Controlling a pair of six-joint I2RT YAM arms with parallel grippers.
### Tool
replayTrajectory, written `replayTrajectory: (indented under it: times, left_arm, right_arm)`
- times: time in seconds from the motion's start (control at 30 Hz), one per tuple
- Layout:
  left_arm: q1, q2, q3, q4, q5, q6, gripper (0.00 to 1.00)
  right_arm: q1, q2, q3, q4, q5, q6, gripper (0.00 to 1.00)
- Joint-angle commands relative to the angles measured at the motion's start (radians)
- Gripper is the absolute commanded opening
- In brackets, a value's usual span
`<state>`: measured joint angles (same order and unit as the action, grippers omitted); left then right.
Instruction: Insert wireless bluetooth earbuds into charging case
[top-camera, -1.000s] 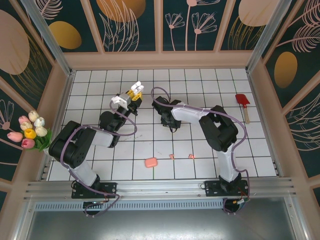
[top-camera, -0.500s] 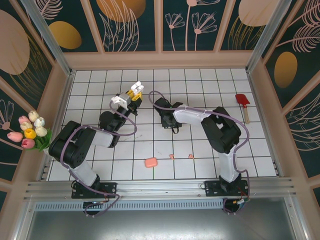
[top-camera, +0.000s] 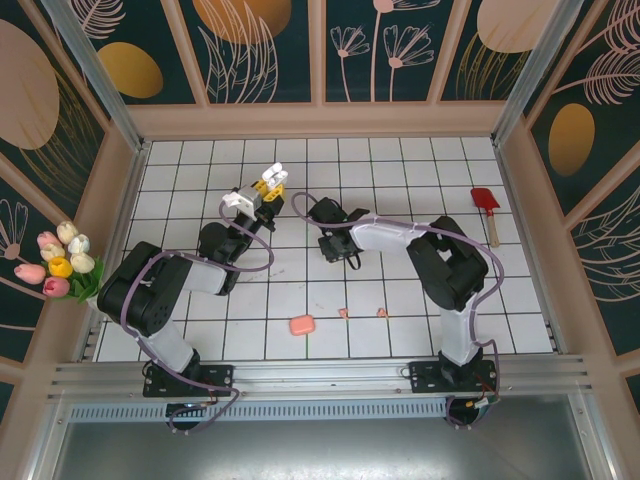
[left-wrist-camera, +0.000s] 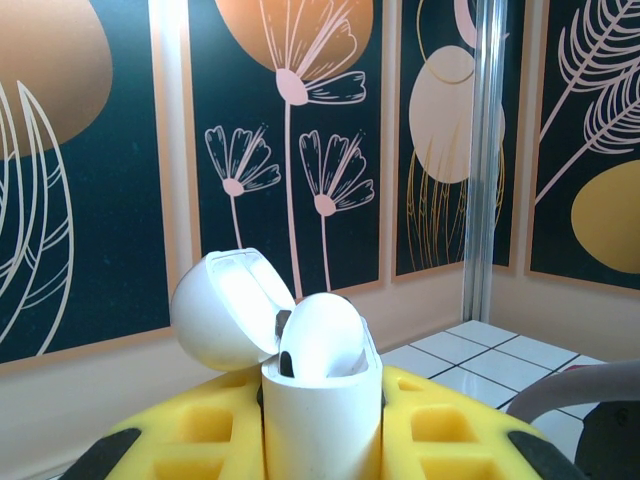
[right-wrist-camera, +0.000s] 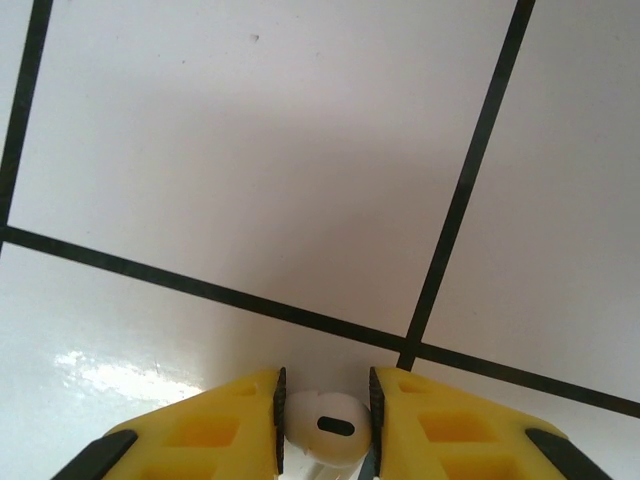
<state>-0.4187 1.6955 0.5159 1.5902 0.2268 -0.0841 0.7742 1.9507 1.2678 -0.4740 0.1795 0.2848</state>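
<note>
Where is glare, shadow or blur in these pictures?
Right wrist: glare on the tile floor lower left, soft shadow above the white earbud. Left wrist: the lid of the open white case looks nearly washed out. Top external: even light, sharp.

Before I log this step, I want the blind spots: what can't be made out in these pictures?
Left wrist view: white case, sockets hidden behind its own front wall.
Right wrist view: white earbud, lower part cut off by the bottom edge, sides covered by the right fingers.
Top view: pink earbuds, too small to tell which way they lie.
</note>
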Motion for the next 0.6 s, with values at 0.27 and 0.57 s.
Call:
replayTrajectory:
  times: [0.27, 0.57]
  left_arm:
    - [0.006, -0.014, 0.008, 0.138, 0.017, -0.022, 0.0]
    - [0.005, -0.023, 0.01, 0.121, 0.024, -0.015, 0.0]
  right_arm:
    - [-0.004, -0.068, -0.025, 0.018, -0.017, -0.015, 0.28]
    - [-0.016, -0.138, -0.03, 0.029, -0.005, 0.005, 0.28]
